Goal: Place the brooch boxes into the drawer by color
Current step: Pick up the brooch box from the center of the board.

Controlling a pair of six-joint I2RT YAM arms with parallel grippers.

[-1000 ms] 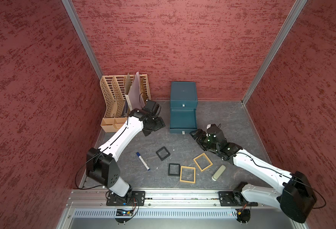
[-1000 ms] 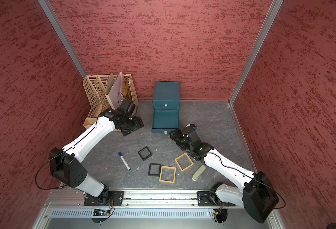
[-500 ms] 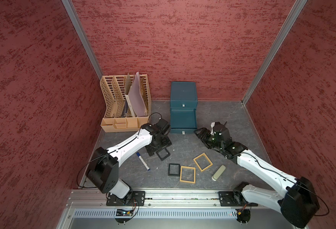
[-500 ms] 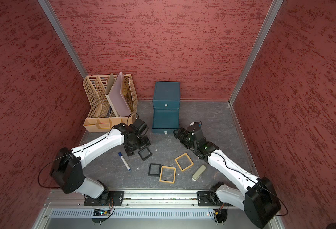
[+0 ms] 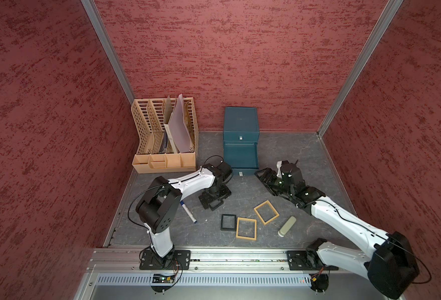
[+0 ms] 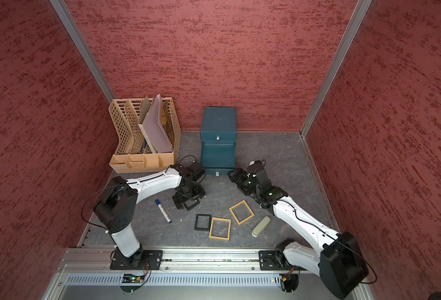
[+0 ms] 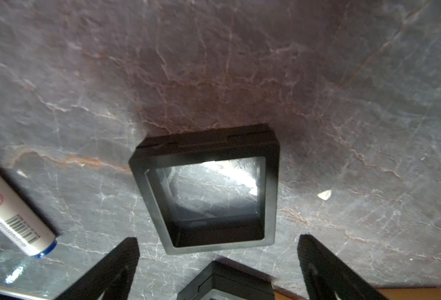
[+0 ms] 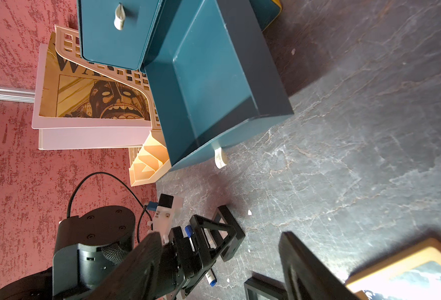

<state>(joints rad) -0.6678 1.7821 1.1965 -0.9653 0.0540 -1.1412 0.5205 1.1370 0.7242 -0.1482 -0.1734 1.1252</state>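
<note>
Before the drawer, left gripper hangs spread wide over a black box; right gripper gapes empty. A marker bears a barcode; poster lettering starts "W".

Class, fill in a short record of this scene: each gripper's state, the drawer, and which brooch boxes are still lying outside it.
left gripper: open, over a black brooch box, not gripping
right gripper: open, empty, near the pulled-out drawer
drawer chest: top drawer shut; pulled-out drawer shows nothing inside
lying loose: second black box, two tan-yellow boxes
clutter: marker, green cylinder, file rack
</note>
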